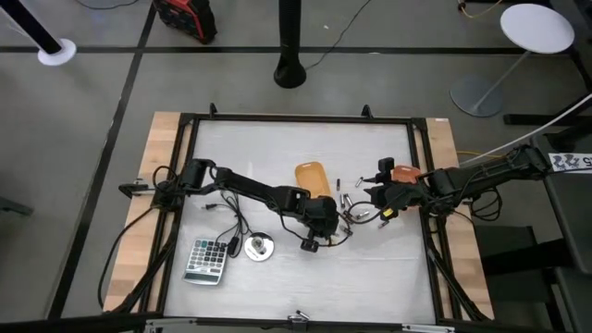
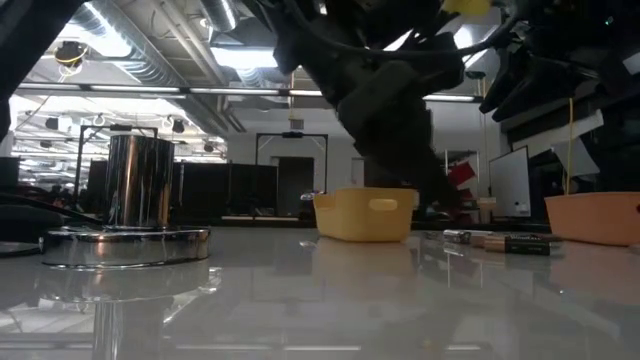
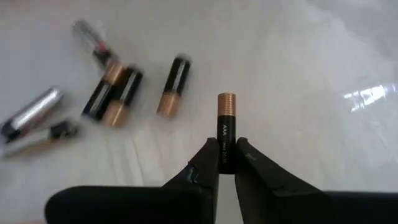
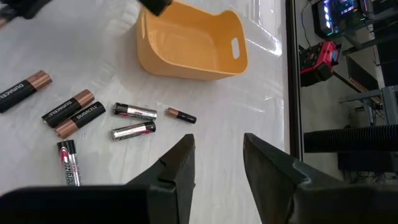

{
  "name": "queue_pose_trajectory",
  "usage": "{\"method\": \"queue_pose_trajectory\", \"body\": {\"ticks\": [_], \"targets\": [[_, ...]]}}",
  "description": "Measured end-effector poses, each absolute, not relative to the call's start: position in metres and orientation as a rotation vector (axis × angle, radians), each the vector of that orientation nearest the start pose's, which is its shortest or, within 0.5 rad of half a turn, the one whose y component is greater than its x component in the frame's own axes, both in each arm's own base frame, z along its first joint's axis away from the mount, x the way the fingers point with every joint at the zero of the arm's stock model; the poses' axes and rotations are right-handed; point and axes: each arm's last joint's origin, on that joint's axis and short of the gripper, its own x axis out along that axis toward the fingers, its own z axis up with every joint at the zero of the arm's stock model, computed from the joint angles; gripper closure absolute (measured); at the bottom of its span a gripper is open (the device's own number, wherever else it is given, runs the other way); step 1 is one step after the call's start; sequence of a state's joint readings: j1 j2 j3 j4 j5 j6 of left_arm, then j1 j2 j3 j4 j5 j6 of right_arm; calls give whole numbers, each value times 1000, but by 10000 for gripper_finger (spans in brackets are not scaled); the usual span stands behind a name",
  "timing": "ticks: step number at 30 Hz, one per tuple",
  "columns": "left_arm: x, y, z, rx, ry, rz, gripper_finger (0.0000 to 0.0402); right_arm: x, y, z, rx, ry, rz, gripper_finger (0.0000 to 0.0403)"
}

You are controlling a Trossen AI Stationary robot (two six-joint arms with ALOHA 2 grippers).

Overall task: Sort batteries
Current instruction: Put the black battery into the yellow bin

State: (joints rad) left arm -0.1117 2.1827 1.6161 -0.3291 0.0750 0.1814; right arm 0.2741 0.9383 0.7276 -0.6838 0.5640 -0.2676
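Note:
My left gripper (image 3: 226,146) is shut on a small black and copper AAA battery (image 3: 226,118), near the middle of the table (image 1: 331,222). Several other batteries (image 3: 118,93) lie loose on the white table top beside it; they also show in the right wrist view (image 4: 93,115). A yellow bin (image 4: 189,43) stands just beyond them (image 1: 313,178). My right gripper (image 4: 217,146) hangs open above the table at the right (image 1: 375,199), with nothing between its fingers. My left gripper pinches the battery's black end (image 3: 225,155) between its two fingertips (image 3: 205,162). The battery lies along the fingers, and its copper end (image 3: 226,99) sticks out past them. The fingers slant down from the table's left side. The battery appears lifted clear of the table.
An orange bin (image 1: 404,172) sits at the right, by the right arm. A calculator (image 1: 205,261) and a round silvery disc with a cable (image 1: 259,248) lie at the near left. Black cables trail over the table by the left arm.

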Motion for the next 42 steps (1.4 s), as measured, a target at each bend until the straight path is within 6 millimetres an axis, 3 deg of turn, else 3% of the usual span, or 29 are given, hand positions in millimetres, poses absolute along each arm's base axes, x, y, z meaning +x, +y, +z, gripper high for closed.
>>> {"method": "queue_pose_trajectory", "body": {"ticks": [8, 15, 21, 28, 34, 42], "targets": [[455, -31, 200, 178, 890, -188, 369, 170, 32, 251, -623, 874, -158, 272], [433, 1, 232, 214, 960, -37, 372, 169, 32, 250, -628, 886, -156, 272], [421, 33, 229, 204, 1082, 92, 358, 169, 32, 250, -628, 886, -157, 272], [411, 60, 210, 163, 1156, 147, 359, 169, 32, 250, -628, 885, -156, 272], [408, 70, 207, 120, 1161, 185, 357, 169, 32, 250, -627, 885, -156, 272], [408, 71, 207, 81, 1157, 212, 320, 169, 32, 250, -627, 885, -155, 272]]}}
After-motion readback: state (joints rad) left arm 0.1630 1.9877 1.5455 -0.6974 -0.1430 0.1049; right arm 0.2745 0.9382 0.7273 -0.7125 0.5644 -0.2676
